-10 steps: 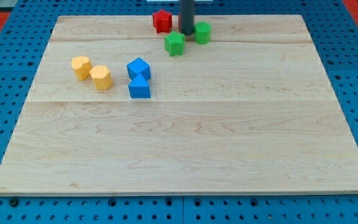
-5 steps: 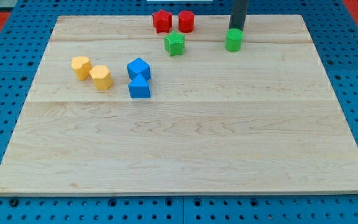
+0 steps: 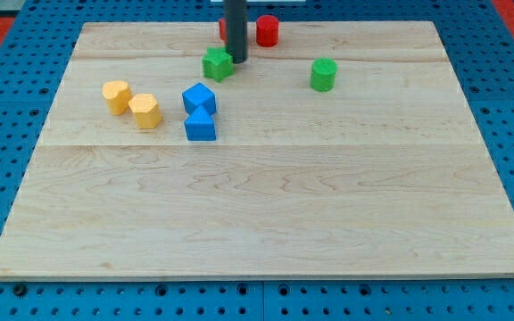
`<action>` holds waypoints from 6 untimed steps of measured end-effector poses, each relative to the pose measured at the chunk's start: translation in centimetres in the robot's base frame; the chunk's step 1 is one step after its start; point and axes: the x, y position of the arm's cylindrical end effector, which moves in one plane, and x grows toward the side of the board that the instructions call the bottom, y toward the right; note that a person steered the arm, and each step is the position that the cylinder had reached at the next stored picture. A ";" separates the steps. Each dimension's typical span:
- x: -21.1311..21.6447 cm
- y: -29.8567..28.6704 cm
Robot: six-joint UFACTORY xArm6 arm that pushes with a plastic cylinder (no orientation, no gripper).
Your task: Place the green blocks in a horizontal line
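A green star block [image 3: 217,63] lies near the view's top, left of centre. A green cylinder [image 3: 323,74] stands to its right, a little lower, well apart from it. My tip [image 3: 237,60] is against the right side of the green star block, far left of the green cylinder. The rod runs up out of the view's top.
A red cylinder [image 3: 267,30] stands at the top edge; a red block [image 3: 222,28] is mostly hidden behind the rod. Two blue blocks [image 3: 199,98] [image 3: 200,126] touch at centre left. Two yellow blocks [image 3: 117,95] [image 3: 145,111] sit further left on the wooden board [image 3: 266,214].
The green cylinder was pushed right, then down a little. My tip then swung back left to the green star block, which has shifted left.
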 end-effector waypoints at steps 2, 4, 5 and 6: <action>0.0 -10.1; 2.5 -12.3; 2.2 -11.9; 5.1 -11.3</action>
